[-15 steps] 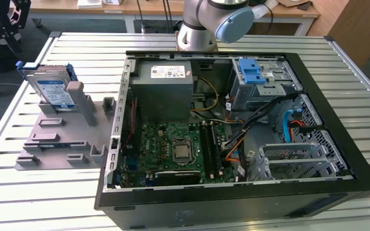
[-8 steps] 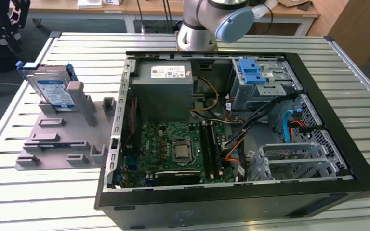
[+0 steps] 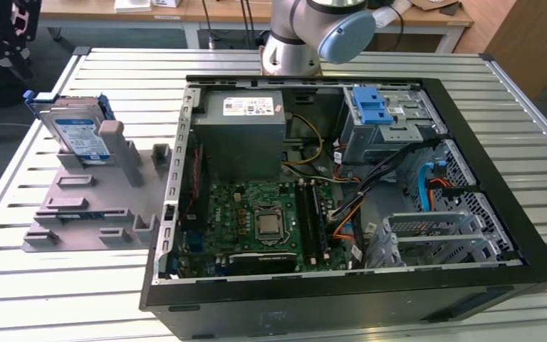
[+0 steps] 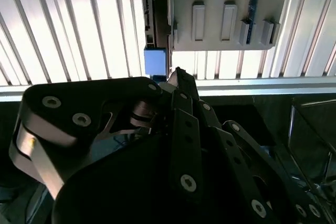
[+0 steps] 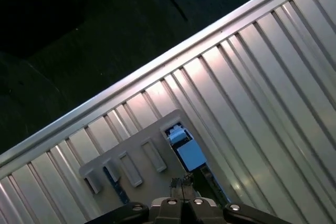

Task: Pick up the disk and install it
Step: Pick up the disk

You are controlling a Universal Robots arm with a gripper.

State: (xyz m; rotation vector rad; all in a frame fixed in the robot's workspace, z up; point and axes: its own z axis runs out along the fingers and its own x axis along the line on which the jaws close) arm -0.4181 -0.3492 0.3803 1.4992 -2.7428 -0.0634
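A wide table [image 3: 74, 306] of silver ribbed aluminium profiles carries everything. The largest thing on it, in the exterior view, is a black metal computer case [image 3: 302, 313] that lies on its side with the cover off. At 12 o'clock from the case rises the grey robot arm [image 3: 293, 43] with a light blue joint cap.

At 9 o'clock from the case a grey plastic stand [image 3: 83, 210] with upright ribs lies on the table. Inside the case, at 11 o'clock, sits a large grey metal power supply box [image 3: 240, 139] with a small white printed label; its print is too small to read. At 7 o'clock in the case lies a green circuit board [image 3: 254, 221].

The flat rectangular disk [image 3: 76, 135] of silver metal, with a white-and-blue label and blue plastic rails, stands on edge at the 11 o'clock corner of the stand, leaning back slightly. The writing on its label cannot be read.

In the first wrist view the black metal gripper [image 5: 181, 182] hangs above the stand, near the blue end of the disk. Its fingers are close together, with nothing between them. At 1 o'clock in the case a blue ridged plastic latch [image 3: 372, 107] sits on a grey metal cage.
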